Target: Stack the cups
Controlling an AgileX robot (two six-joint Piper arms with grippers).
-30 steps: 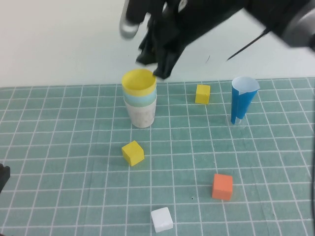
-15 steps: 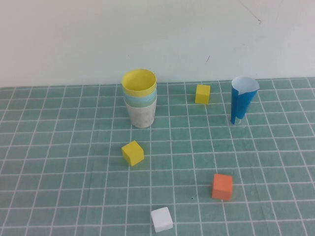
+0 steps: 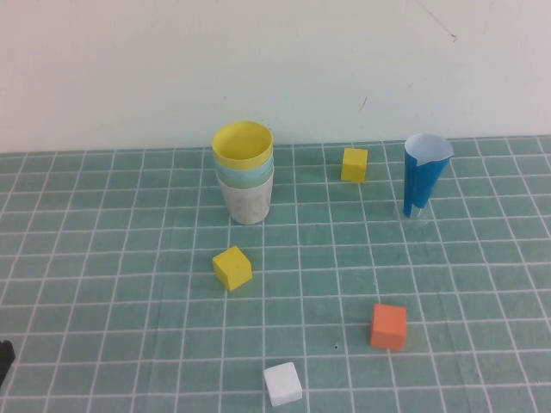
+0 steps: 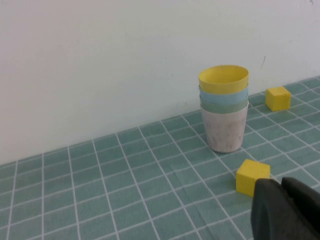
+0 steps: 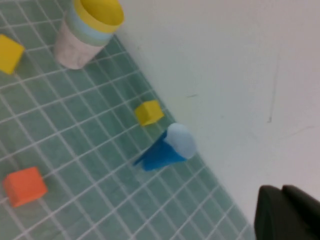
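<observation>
Right arm has cleared out of the high view since a second ago; it was hovering over the stack, now gone. Nothing else shifted.

Counter (image 3: 103, 258): green grid mat, wall behind.

Cups (image 3: 244, 172): all four nested, yellow on top, then light blue, sage green, pale pink at the base, upright near the wall. Looks done, which would explain both arms being backed off.

Blue cone cup (image 3: 424, 175): well right of the stack, upright, not part of the job.

Cubes, relative to the stack: yellow cube (image 3: 232, 268) just in front, second yellow cube (image 3: 354, 163) to its right, orange cube (image 3: 388, 326) and white cube (image 3: 282, 384) well in front.

Left tool (image 4: 287, 210): well clear of the stack, fingers together, empty. Right tool (image 5: 287, 212): high and well off to the stack's right, holding nothing; fingers together.
</observation>
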